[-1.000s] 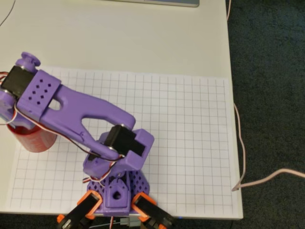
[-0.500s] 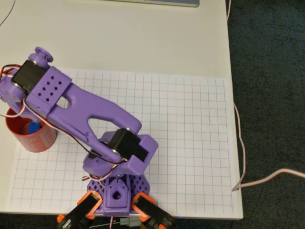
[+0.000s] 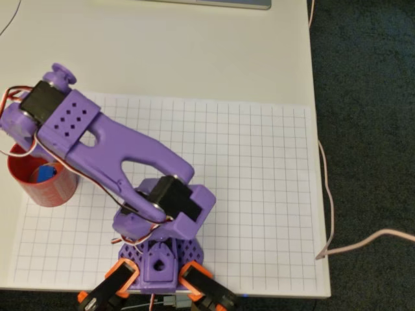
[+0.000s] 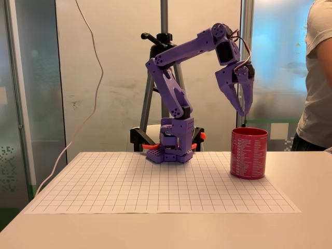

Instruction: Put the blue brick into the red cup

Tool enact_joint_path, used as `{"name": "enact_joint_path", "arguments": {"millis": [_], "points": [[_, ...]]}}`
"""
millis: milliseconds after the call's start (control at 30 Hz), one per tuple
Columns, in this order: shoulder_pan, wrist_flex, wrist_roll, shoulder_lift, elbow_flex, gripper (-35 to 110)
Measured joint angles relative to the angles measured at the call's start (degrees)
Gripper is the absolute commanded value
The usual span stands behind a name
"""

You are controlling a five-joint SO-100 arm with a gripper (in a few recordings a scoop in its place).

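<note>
Cream-white, the desk (image 3: 194,52) carries a sheet of white grid paper (image 3: 259,194) that reaches its near and right edges in the overhead view; dark carpet (image 3: 369,129) lies past the right edge, with a pale cable (image 3: 327,194) trailing down along it; in the fixed view a tripod (image 4: 161,62) and a pale wall stand behind the desk, glass panels flank them, and a person in a light shirt (image 4: 319,78) stands at the right border. The purple arm (image 3: 117,149) rises from its base at the near edge of the desk, clamped there by orange clips (image 3: 117,275); the red cup (image 3: 40,181) stands upright at the left edge of the grid paper, and the blue brick (image 3: 45,172) lies inside it, on the cup's floor. The end effector (image 4: 241,106) hangs above the cup's mouth in the fixed view, points down, clear of the rim, its jaws slightly parted and empty. Against the frame of half a second ago, the wrist sits a little further toward the far edge of the desk, so more of the cup's inside shows; a full second ago the arm covered the cup's mouth and the brick was hidden.
</note>
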State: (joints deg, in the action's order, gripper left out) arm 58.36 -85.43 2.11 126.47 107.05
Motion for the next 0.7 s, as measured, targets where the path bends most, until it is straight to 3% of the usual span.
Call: {"name": "enact_joint_path", "arguments": {"millis": [400,567,700], "points": [[-41.6,32.0,-2.8,-1.1,5.5,0],[-58.2,35.7,-0.6,0.6,5.1,0],[-65.3,34.5,1.1,10.5,5.1,0]]}}
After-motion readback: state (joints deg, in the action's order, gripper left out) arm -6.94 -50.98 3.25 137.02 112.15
